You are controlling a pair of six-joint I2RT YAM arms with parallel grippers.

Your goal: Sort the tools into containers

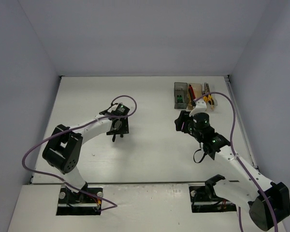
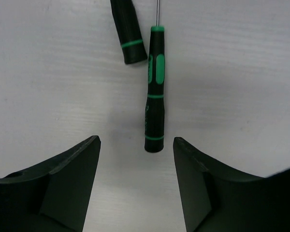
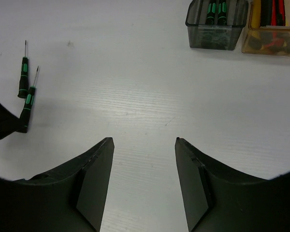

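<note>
Two thin black-green screwdrivers lie side by side on the white table. The nearer screwdriver (image 2: pixel 154 96) has its handle end between the fingertips of my left gripper (image 2: pixel 136 141), which is open. The second screwdriver (image 2: pixel 128 34) lies up and to the left. My right gripper (image 3: pixel 144 140) hangs open over bare table with nothing between its fingers. It sees both screwdrivers (image 3: pixel 25 92) far to its left. The smoky grey bin (image 3: pixel 216 26) holds screwdrivers. The amber bin (image 3: pixel 273 31) holds red and yellow tools.
From above, the three bins stand in a row at the back right: grey bin (image 1: pixel 180 94), amber bin (image 1: pixel 194 91) and a clear bin (image 1: pixel 209 96) with yellow-handled pliers. The left gripper (image 1: pixel 117 130) is mid-table, the right gripper (image 1: pixel 179 122) just below the bins. Walls enclose the table.
</note>
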